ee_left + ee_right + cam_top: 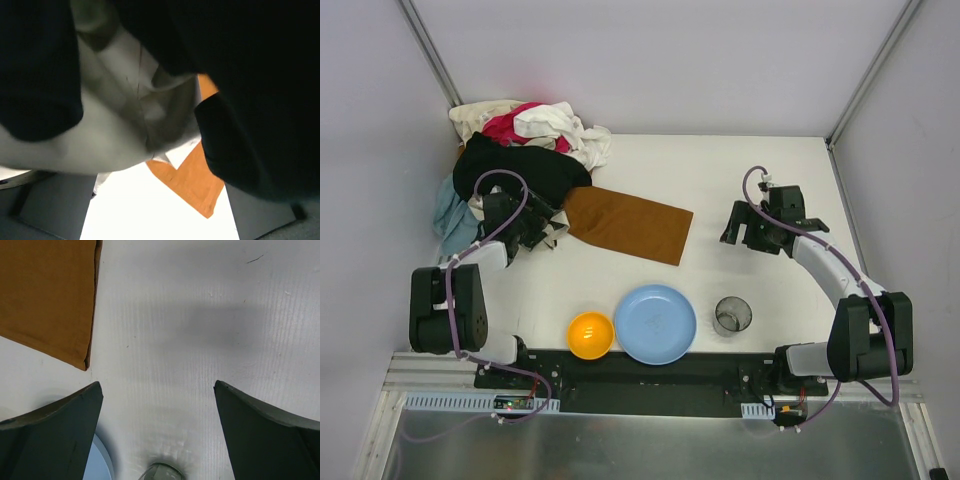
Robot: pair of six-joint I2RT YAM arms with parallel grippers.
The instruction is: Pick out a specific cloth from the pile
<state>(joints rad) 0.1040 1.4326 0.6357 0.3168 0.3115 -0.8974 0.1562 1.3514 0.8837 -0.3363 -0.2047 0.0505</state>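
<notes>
The rust-brown cloth (pixel 630 225) lies flat on the table, its left end tucked under the black garment (pixel 520 170) of the pile (pixel 535 130) in the far left corner. My left gripper (pixel 542 228) is at the pile's near edge, next to the cloth's left end. In the left wrist view this gripper (pixel 160 182) is open, with the black garment (pixel 260 100) and a pale cloth (pixel 100 130) hanging over it and the brown cloth (pixel 192 180) on the table between the fingers. My right gripper (pixel 738 232) is open and empty over bare table (pixel 157 385), right of the cloth's corner (pixel 45 295).
An orange bowl (pixel 590 335), a blue plate (pixel 655 323) and a clear glass cup (pixel 732 315) stand in a row near the front edge. The plate's rim (pixel 97 465) and the cup (pixel 160 472) show below the right fingers. Walls close the back and sides.
</notes>
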